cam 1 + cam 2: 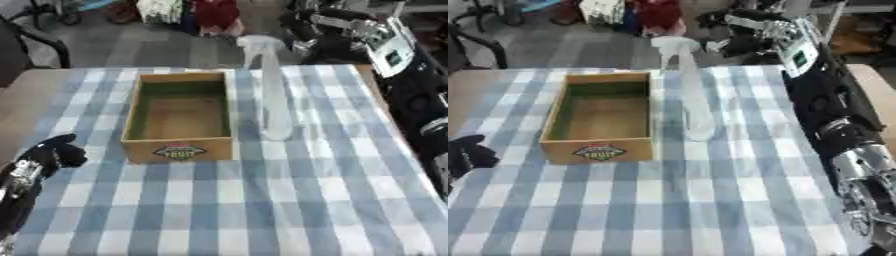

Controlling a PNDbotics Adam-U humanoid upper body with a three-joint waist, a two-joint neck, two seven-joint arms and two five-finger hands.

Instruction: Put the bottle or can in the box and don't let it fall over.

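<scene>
Left eye view: a blue-and-white checked cloth (pixel 262 200) is spread over the bench; a wooden open box (pixel 179 116) bears an unreadable label (pixel 179 150), a clear spray bottle (pixel 273 100) upright beside it. Left hand (pixel 54 152) open; right hand (pixel 745 30) open.

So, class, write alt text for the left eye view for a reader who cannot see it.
A tall clear spray bottle stands upright on a blue-and-white checked tablecloth, just right of an open, empty wooden box and outside it. The left robot hand, fingers open, rests at the lower left; the right arm reaches in from the upper right behind the bottle.
</scene>
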